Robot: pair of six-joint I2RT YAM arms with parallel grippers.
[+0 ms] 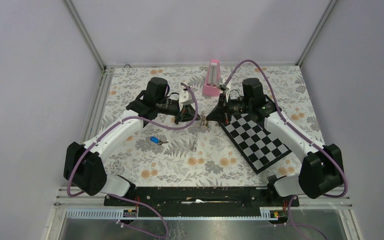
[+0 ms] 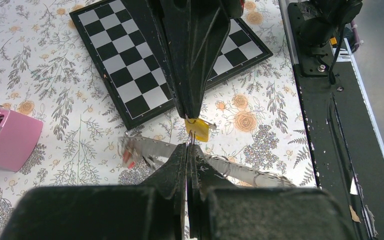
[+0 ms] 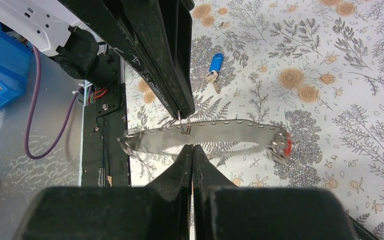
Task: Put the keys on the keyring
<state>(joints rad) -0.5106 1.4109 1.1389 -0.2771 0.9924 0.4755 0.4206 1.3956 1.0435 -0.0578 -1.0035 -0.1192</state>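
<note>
My left gripper (image 1: 194, 119) and right gripper (image 1: 209, 119) meet tip to tip above the table's middle. In the left wrist view my left gripper (image 2: 187, 146) is shut on a thin silver ring of the keyring, and the grey strap (image 2: 240, 172) with its red piece (image 2: 127, 157) hangs below. My right gripper's tip holds the yellow key (image 2: 198, 129) against that ring. In the right wrist view my right gripper (image 3: 192, 146) is shut and the yellow key is hidden; the ring (image 3: 182, 125) and strap (image 3: 220, 131) hang from my left gripper. The blue key (image 1: 155, 140) lies on the table, also in the right wrist view (image 3: 215, 64).
A pink metronome-like block (image 1: 212, 78) stands at the back middle, just behind the grippers. A black-and-white chessboard (image 1: 257, 140) lies flat under the right arm. The floral cloth covers the table.
</note>
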